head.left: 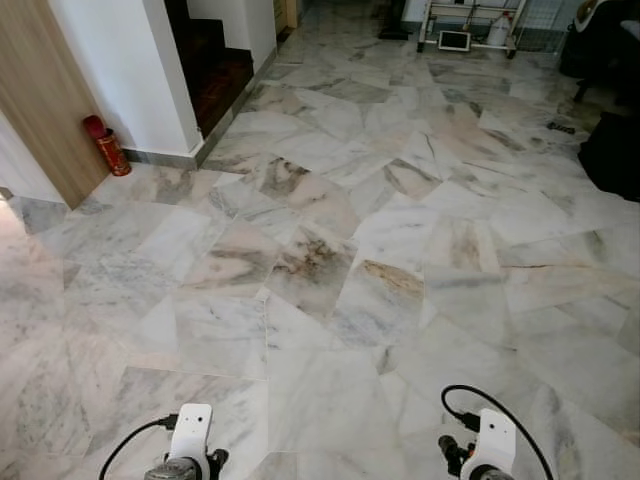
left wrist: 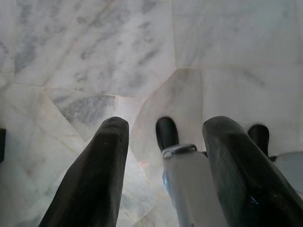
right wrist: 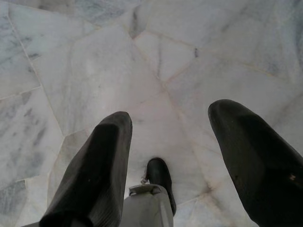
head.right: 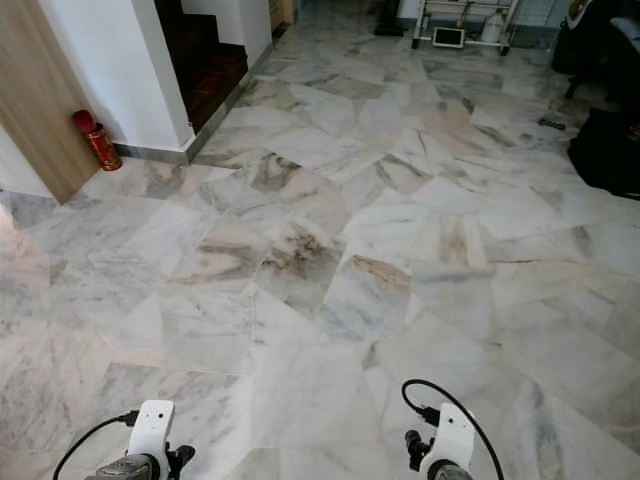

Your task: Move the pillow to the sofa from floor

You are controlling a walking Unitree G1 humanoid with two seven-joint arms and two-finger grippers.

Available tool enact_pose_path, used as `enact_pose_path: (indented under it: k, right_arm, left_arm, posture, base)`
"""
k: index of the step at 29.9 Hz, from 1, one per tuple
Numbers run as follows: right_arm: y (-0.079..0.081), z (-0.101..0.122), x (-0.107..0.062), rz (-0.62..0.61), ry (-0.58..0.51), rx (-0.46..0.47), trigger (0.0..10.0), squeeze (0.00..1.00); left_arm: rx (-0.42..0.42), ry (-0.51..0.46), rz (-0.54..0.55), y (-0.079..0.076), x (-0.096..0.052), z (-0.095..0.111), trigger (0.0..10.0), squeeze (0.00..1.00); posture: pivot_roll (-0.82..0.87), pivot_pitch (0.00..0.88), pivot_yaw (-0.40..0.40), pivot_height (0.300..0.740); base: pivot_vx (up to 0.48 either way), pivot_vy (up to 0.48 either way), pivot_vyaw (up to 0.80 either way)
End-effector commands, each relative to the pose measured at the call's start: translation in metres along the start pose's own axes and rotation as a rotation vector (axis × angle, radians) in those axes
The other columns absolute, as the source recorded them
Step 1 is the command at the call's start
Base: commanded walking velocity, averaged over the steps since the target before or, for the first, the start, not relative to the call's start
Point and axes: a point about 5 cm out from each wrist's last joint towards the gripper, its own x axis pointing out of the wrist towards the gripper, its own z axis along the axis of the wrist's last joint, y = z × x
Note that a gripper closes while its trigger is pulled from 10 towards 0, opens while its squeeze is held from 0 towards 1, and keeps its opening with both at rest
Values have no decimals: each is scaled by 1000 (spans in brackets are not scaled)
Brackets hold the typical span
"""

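Two hands hang low and idle over a marble floor point(head.left: 330, 270), a posture that suits walking and searching rather than grasping. From the head camera the left arm's wrist sits at about 7 o'clock and the right arm's at about 5 o'clock, cables looping off both. Seen along its own fingers, the left hand point(left wrist: 163, 142) is spread wide with nothing between the fingers, one of the robot's feet showing below it. The right hand point(right wrist: 170, 137) is likewise spread and holds nothing.

No pillow can be made out on the tiles ahead, and no sofa is clearly seen; the task looks barely begun, and the likely step in hand is finding the pillow.

At 10 o'clock a red canister point(head.left: 107, 146) stands upright against the base of a white wall point(head.left: 120, 70), beside a wooden panel point(head.left: 40, 100); its lid is on and its contents are hidden. Dark steps point(head.left: 215, 70) rise at 11 o'clock. A wheeled metal rack point(head.left: 470, 25) stands at 1 o'clock, what it carries too small to tell. Dark furniture point(head.left: 612, 150) edges in at 3 o'clock.
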Motion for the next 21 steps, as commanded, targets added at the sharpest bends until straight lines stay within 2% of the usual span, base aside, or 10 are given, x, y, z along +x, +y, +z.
enact_pose_path:
  k: [1, 6, 12, 17, 21]
  right_arm:
    - [-1, -3, -1, 0, 13, 11, 10000, 0]
    - [0, -4, 0, 10, 32, 15, 10000, 0]
    - [2, -5, 0, -10, 55, 24, 10000, 0]
    - [2, -5, 0, -30, 52, 42, 10000, 0]
    - [2, -2, 1, -21, 42, 4, 10000, 0]
  left_arm:
    - [-70, -22, 36, 2, -1, -5, 10000, 0]
    - [-85, -51, 31, 2, -1, -2, 10000, 0]
    - [-14, -43, 6, 3, -1, 1, 10000, 0]
    - [-9, -37, -5, 3, -1, 1, 10000, 0]
    - [16, -29, -12, 3, -1, 2, 10000, 0]
  posture:
    - [-96, 52, -14, 740]
    - [-90, 53, -11, 740]
    - [-103, 57, 6, 740]
    - [-103, 57, 6, 740]
    - [-94, 60, 3, 740]
  base:
    - [0, 0, 0]
    - [0, 0, 0]
    - [0, 0, 0]
    - [0, 0, 0]
    - [0, 0, 0]
